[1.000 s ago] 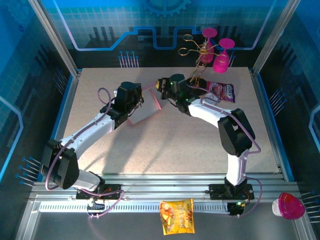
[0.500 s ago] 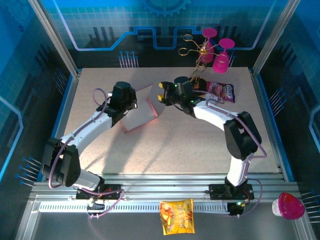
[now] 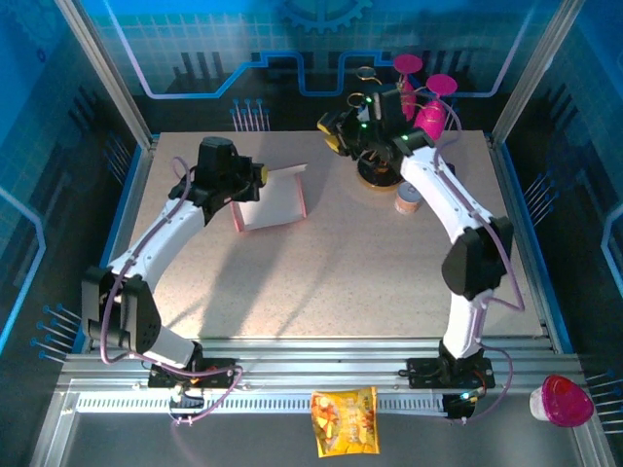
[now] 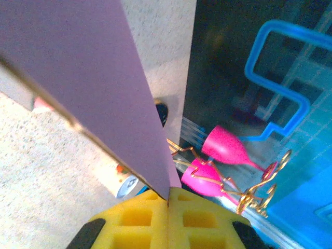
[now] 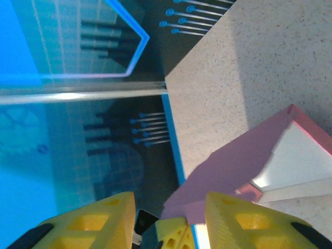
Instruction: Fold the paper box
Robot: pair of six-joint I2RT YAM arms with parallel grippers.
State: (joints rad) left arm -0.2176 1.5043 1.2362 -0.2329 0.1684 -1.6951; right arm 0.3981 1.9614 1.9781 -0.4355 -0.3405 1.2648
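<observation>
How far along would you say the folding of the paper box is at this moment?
Looks partly done: the paper box is held up off the table with one side wall seemingly creased upright, but it is not closed. In hand: the left gripper is shut on a panel at its far-left corner. Left: the other flaps; the right gripper hangs open, apart from the box, near the magenta goblets.

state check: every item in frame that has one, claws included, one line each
left claw: shut on the edge of the paper box
right claw: open, nothing between its fingers
paper box: partly folded, one side wall standing, not yet a closed box
goblets: hung upside down on the gold wire rack
yellow snack bag: lying flat, label up
</observation>
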